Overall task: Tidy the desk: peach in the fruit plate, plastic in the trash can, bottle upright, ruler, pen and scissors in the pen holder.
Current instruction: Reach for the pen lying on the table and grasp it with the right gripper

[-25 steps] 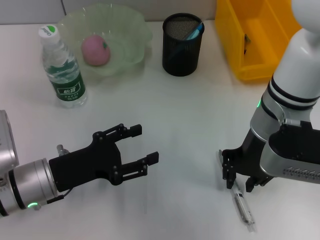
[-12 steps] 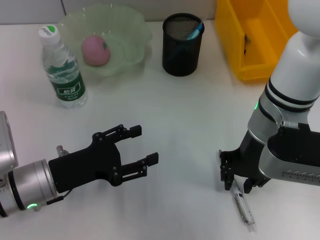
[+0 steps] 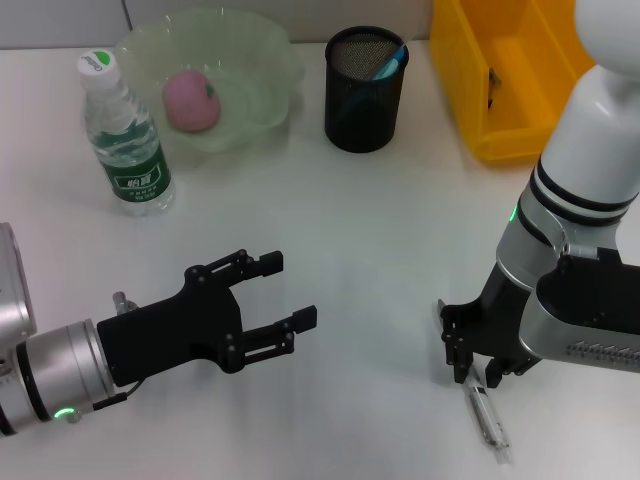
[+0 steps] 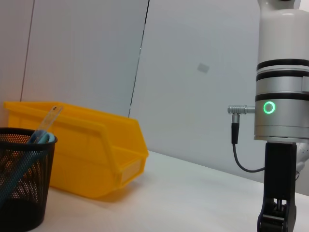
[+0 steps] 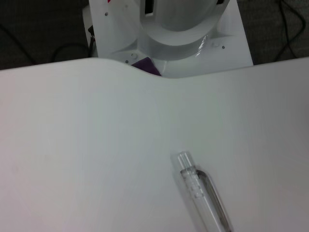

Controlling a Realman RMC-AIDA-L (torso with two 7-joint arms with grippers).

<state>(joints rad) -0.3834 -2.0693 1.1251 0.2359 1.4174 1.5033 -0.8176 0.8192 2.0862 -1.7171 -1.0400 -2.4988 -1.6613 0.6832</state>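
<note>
The right claw (image 3: 472,362) is down, fingers closed, on the clear pen (image 3: 487,413) lying near the counter's (image 3: 380,250) front edge. The left claw (image 3: 285,292) is waiting open over bare counter, well apart from the pen holder (image 3: 364,90).

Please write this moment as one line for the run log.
right gripper: closed on pen on desk | left gripper: open, idle | peach in fruit plate | bottle upright

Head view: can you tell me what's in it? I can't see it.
The right gripper is down over a clear pen on the white desk, while the open left gripper hovers nearby. Behind stand a bottle, a peach in its plate, and a pen holder.
</note>
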